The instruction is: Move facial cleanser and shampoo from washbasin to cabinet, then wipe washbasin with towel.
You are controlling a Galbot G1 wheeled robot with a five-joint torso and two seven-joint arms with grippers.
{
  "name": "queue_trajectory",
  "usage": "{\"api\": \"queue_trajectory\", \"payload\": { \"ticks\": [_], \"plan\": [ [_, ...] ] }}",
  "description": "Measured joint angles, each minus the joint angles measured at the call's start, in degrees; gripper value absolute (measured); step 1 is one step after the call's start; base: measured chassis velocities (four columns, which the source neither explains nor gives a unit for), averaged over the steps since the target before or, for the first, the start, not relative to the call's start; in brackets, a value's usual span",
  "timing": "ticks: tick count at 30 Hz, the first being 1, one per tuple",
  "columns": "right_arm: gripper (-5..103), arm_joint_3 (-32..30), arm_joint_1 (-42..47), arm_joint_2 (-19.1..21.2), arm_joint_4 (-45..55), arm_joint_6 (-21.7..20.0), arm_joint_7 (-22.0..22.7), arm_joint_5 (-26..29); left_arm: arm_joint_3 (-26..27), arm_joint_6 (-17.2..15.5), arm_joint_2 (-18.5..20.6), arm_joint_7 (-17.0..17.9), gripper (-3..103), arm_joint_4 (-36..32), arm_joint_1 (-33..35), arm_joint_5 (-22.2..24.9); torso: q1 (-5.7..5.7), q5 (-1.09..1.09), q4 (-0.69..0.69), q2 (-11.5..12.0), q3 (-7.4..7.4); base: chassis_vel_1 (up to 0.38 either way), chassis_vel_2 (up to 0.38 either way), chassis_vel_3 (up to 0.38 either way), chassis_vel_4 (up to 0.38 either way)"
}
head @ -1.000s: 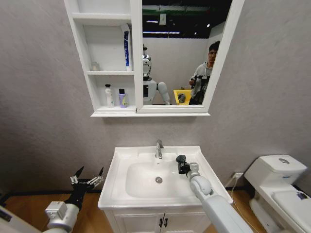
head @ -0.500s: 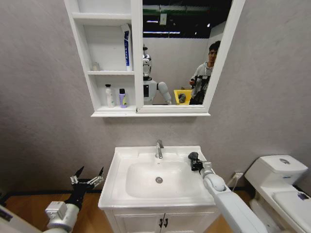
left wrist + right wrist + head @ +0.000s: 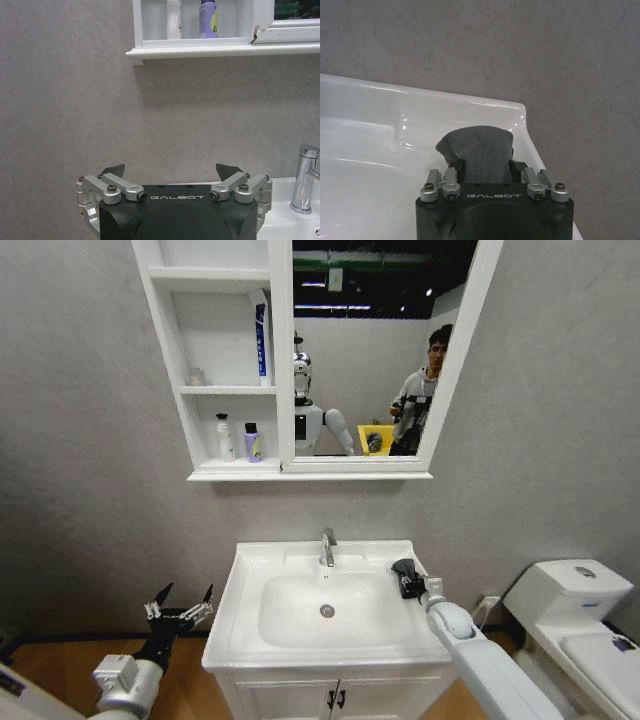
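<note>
Head view, progress: bottles stand on the lowest shelf of the cabinet, and no bottle is left on the basin. So the moving step looks done, and so does the wiping.
Head view, right gripper: it is over the basin's right rim, near the back corner, with its fingers opening to let go of the towel at its tip. The towel is on or just over the rim; I cannot tell whether it presses.
Head view, left gripper: it is parked low beside the basin's left edge, apart from it, fingers spread and holding nothing.
Head view, what is left: I judge the wipe finished, since the right gripper is opening to let the towel go.
Head view, room: grey wall, mirror beside the shelves, chrome tap at the basin's back, round drain in the bowl, toilet to the right, wood floor below.
Left wrist view: the left gripper's fingers stand wide apart before the grey wall, with the cabinet's bottom shelf above and the tap at the edge.
Right wrist view: the grey towel fold sticks up between the half-open fingers, against the glossy white rim by the back right corner. The surface looks smooth and clean, with no visible water or marks.
</note>
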State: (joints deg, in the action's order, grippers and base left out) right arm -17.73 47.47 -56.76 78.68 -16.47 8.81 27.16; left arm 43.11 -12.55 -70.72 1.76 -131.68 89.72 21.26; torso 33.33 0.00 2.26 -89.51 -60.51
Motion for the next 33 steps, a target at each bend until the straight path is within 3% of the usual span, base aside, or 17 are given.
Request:
{"api": "queue_trajectory", "payload": {
  "ticks": [2,9,13,18,20,22,28,33],
  "plan": [
    [61,-0.63,0.52,0.24,0.58,0.96,0.05,-0.03,0.00,0.00,0.00,0.00,100,0.00,0.00,0.00,0.00,0.00,0.00,0.00,0.00,0.000,0.000,0.000,0.000],
    [82,-2.73,2.98,0.35,3.08,3.86,0.54,-0.41,0.00,0.00,0.00,0.00,100,0.00,0.00,0.00,0.00,0.00,-0.01,0.00,0.00,0.000,0.000,0.000,0.000],
    [99,-7.60,9.28,-1.67,11.74,5.39,3.00,-2.46,0.00,0.00,0.00,0.00,100,0.00,0.00,0.00,0.00,-0.02,-0.02,0.00,0.00,0.000,0.000,0.000,0.000],
    [100,-14.49,20.08,-6.88,22.86,7.07,3.45,-5.69,0.01,0.00,0.00,0.00,100,0.00,0.00,0.00,0.01,-0.01,-0.03,0.00,0.01,0.000,0.000,0.000,0.000],
    [100,-18.79,31.38,-11.52,31.96,8.29,2.75,-6.15,0.01,-0.01,0.00,0.00,100,0.00,0.00,0.00,0.00,0.04,0.06,0.00,0.01,0.000,0.000,0.000,0.000],
    [100,-21.78,40.37,-14.68,40.97,9.61,2.21,-6.07,-0.01,-0.01,0.01,0.00,100,0.00,0.00,0.00,-0.01,-0.04,0.04,-0.01,0.02,0.000,0.000,0.000,0.000],
    [100,-23.78,52.91,-17.33,51.46,11.32,2.27,-7.79,0.00,-0.01,0.00,0.00,100,0.00,0.00,0.00,-0.02,-0.03,0.01,-0.02,0.02,0.000,0.000,0.000,0.000],
    [100,-23.46,56.14,-17.11,55.33,11.69,2.19,-8.81,0.00,-0.01,0.01,0.00,100,0.00,0.00,0.00,0.00,-0.01,-0.02,-0.01,0.01,0.000,0.000,0.000,0.000]
  ]
}}
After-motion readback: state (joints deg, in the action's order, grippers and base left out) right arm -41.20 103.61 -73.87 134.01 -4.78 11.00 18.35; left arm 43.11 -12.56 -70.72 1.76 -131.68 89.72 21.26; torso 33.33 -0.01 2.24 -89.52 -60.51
